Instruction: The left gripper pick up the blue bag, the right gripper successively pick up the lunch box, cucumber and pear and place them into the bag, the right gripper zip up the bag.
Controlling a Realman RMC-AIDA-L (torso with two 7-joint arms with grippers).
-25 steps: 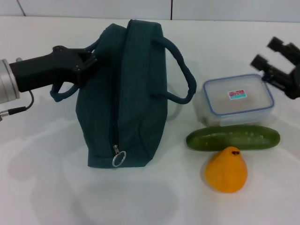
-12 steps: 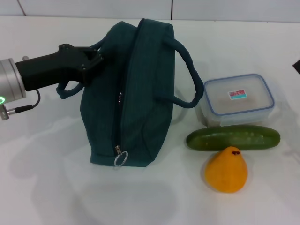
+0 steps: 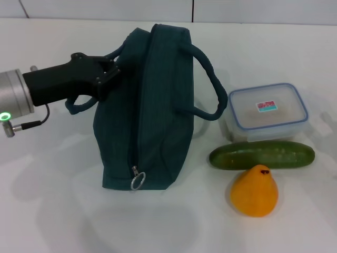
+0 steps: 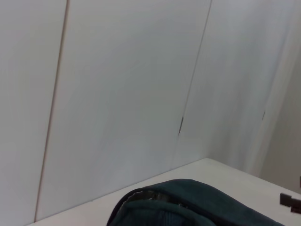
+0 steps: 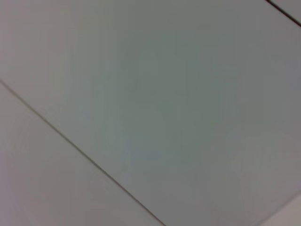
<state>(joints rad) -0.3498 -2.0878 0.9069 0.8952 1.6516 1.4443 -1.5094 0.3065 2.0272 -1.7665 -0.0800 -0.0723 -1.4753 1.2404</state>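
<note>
Left tool [image 3: 108,74] clamped shut on the fabric of the bag [image 3: 145,110], right at the top edge on the tool's side. Bag standing upright on the table [image 3: 47,211], zip looks closed, ring pull [image 3: 137,182] hanging low at the near end, far from the tool. One handle [image 3: 210,79] flopping off the side away from the tool, reaching toward the box [image 3: 267,112].

Progress-wise: barely started. Grab on the bag looks done, maybe just being lifted, hard to say. Nothing packed yet. Box sitting past the bag on the side opposite the tool, cucumber [image 3: 261,155] just in front of it, touching or nearly so, pear [image 3: 254,191] in front of that, touching the cucumber.

Right tool barely in sight, just fingertips at the right edge of the left wrist view, its own wrist view just blank wall, but it's open.

Still to do: open bag, three items in, zip up.
</note>
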